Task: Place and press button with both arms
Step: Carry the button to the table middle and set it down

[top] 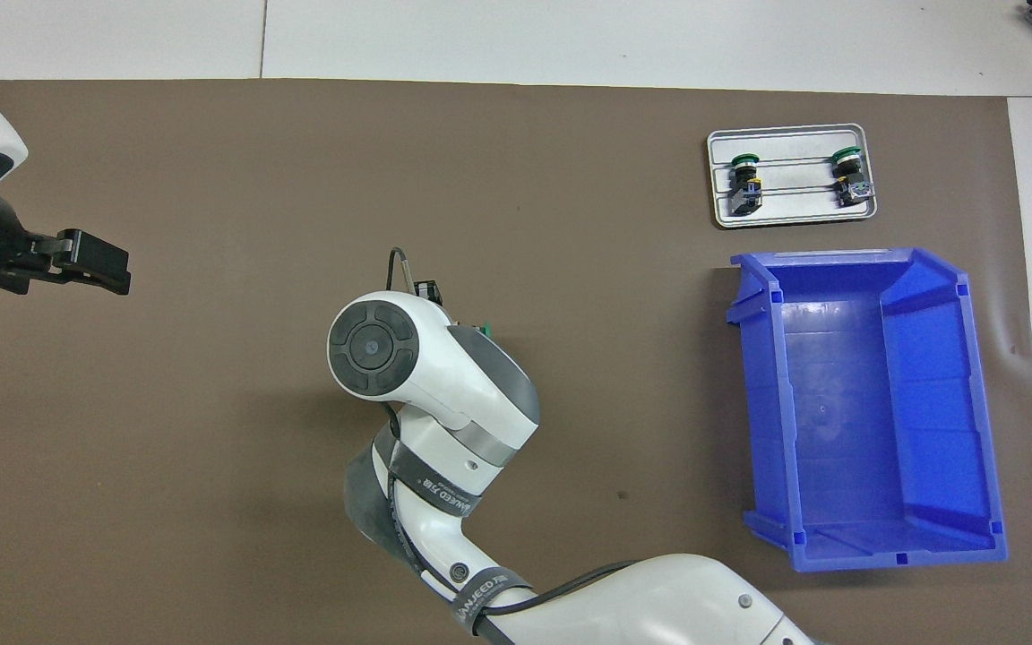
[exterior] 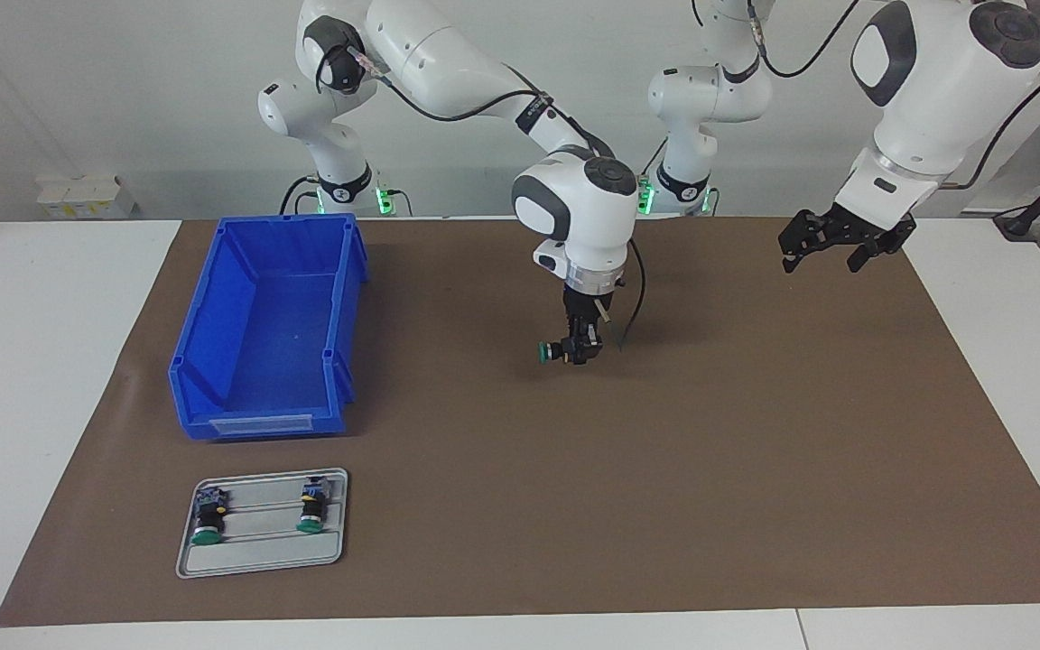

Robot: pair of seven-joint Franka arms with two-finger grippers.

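Facing view first: the right hand [exterior: 577, 350] is low over the middle of the brown mat [exterior: 664, 469], clenched on a button [exterior: 545, 352] held sideways, green cap pointing toward the right arm's end of the tabletop [exterior: 32, 406]; whether it's touching the mat yet I can't tell, it looks just above it; the left hand [exterior: 836, 244] hangs in the air over the mat toward the left arm's end, fingers spread and holding nothing, just waiting. The blue bin [exterior: 213, 370] sits empty toward the right arm's end; farther from the robots than the bin is a grey tray [exterior: 258, 564] with two more buttons [exterior: 209, 522] lying in its grooves.

Overhead view: the right arm's big wrist covers nearly everything; only a sliver of green from the button [top: 484, 330] and a bit of the right hand [top: 429, 291] peek out past it; the left hand [top: 77, 264] pokes in at the edge, released; bin [top: 955, 296] and tray [top: 794, 219] sit beside each other.

My read: we're in the placing step; next the right hand has to set the button down, ideally cap up, and steady it while the left hand comes over to press.

Writing: there's lettering on the black straps round the right arm, but I can't read it reliably.
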